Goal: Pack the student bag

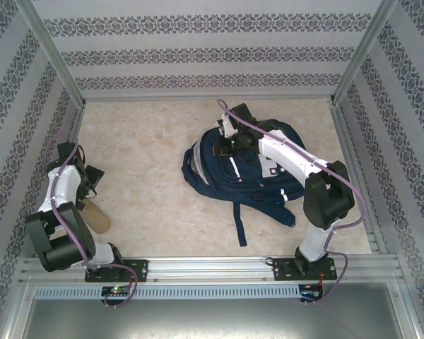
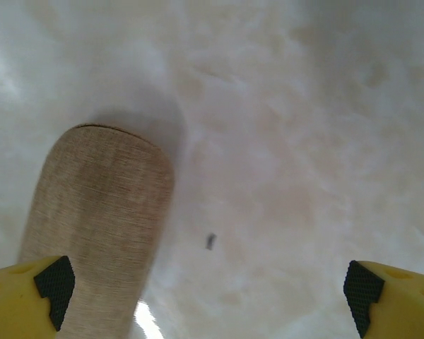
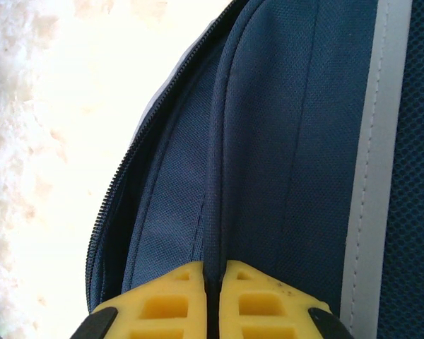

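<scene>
**Ana:** Fingers (image 3: pixel 162 304) of the right gripper (image 3: pixel 213 279), how do they stand?

**Ben:** Pressed together, with a ridge of navy fabric running into the slit between them. They pinch the student bag (image 3: pixel 290 141) just beside its zipper (image 3: pixel 116 191), and a white stripe (image 3: pixel 374 176) runs down the cloth on the other side.

**Ana:** Where does the bag lie?

**Ben:** Flat on the pale table (image 1: pixel 148 162), right of centre. A strap (image 1: pixel 239 222) trails toward the near edge. The right arm (image 1: pixel 297 159) stretches across it and covers part of its front, and the gripper sits at the bag's far end.

**Ana:** And the left gripper (image 2: pixel 206 286)?

**Ben:** Spread wide and holding nothing, low over the table at the left edge, well apart from the bag. A tan fabric case (image 2: pixel 99 212) lies under one fingertip rather than centred in the gap, so the space between the black pads (image 2: pixel 55 282) is mostly bare table. A small dark speck (image 2: pixel 210 241) sits near the case.
</scene>
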You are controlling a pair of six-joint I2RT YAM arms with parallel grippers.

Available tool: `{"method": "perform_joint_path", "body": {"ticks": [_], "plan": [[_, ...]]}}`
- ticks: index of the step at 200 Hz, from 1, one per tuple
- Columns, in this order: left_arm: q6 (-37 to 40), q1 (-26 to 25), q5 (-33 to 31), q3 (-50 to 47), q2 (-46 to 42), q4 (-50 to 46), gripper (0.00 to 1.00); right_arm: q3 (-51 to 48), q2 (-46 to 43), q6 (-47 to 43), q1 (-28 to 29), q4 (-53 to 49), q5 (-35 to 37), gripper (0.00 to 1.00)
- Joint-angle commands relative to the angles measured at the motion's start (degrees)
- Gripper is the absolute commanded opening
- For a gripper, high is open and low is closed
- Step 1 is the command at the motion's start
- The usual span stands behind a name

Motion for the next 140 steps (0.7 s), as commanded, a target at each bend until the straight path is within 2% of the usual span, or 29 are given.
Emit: {"method": "perform_joint_path", "body": {"ticks": [1, 21, 47, 92, 111, 140], "plan": [[2.4, 1.0, -5.2, -1.3, 1.0, -4.6, 1.0, 1.4, -1.5, -0.5, 1.4, 2.0, -3.2, 0.1], [1.2, 1.1, -7.9, -2.9, 0.4, -5.1, 1.0, 1.1, -1.7, -0.4, 1.3, 2.1, -3.2, 0.1], [0.4, 1.1, -4.7, -5.9, 0.0, -4.0, 1.0, 0.9, -1.4, -0.1, 1.4, 2.7, -3.5, 0.1], [-2.1, 1.1, -3.3, -10.4, 0.2, -1.9, 1.0, 1.6, -0.4, 0.2, 1.4, 3.0, -3.9, 0.1], [-3.2, 1.1, -2.7, -11.2, 1.4, -0.8, 0.97, 1.7, -0.2, 0.1, 1.4, 2.8, -3.9, 0.1], [-4.4, 1.1, -2.6, -12.7, 2.3, 1.2, 0.86, 1.6, -0.4, 0.1, 1.4, 2.7, -4.0, 0.1]]}}
